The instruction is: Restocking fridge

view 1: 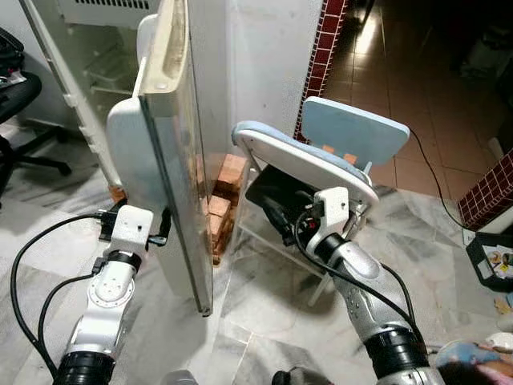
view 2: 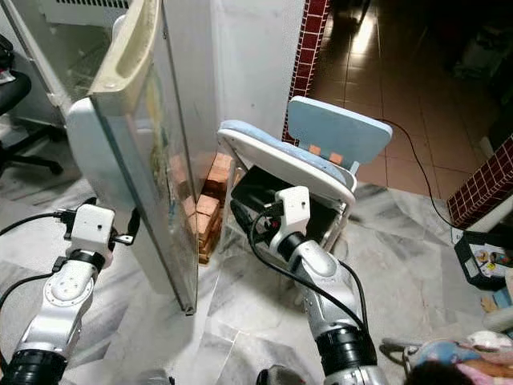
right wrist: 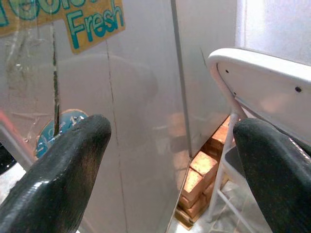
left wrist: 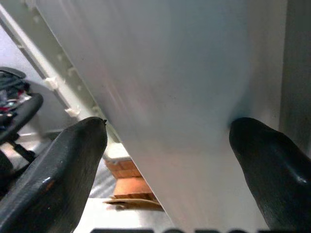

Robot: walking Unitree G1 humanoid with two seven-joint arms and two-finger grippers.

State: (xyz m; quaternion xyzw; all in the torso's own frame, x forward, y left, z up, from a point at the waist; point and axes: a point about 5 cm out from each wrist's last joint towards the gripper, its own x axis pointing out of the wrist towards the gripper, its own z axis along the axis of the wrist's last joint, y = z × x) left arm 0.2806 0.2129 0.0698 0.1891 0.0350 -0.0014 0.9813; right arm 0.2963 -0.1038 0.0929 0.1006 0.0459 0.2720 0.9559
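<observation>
Fridge [view 1: 240, 72]: white cabinet standing on the marble floor, its interior shelves visible at the upper left of the head views.
Fridge door [view 1: 172, 184]: swung open toward the robot and seen nearly edge-on — the pale inner liner faces the robot's left, the glossy outer face its right; the outer face carries a yellow sticker [right wrist: 95, 24] with the word "Fresh" and a round blue sticker lower down.
Floor [view 1: 264, 321]: grey-veined marble tile; darker brown tile lies beyond, at the upper right.
Chair [view 1: 337, 148]: folding chair with light-blue seat and back on a white frame, tilted, just beside the fridge on the robot's right.
Bricks [view 1: 224, 200]: a stack of reddish bricks on the floor between the fridge base and the chair.
Office chair [view 1: 20, 120]: black, at the far left edge, well apart from the door.
Left gripper [left wrist: 167, 160]: raised at the lower part of the door; fingers [left wrist: 63, 170] spread wide on the door's inner side — whether the pads actually touch the door cannot be told.
Right gripper [right wrist: 172, 170]: held up in front of the chair, pointing toward the door's outer face; fingers wide apart, nothing between them.
Cables [view 1: 32, 257]: black leads running along both silver arms.
</observation>
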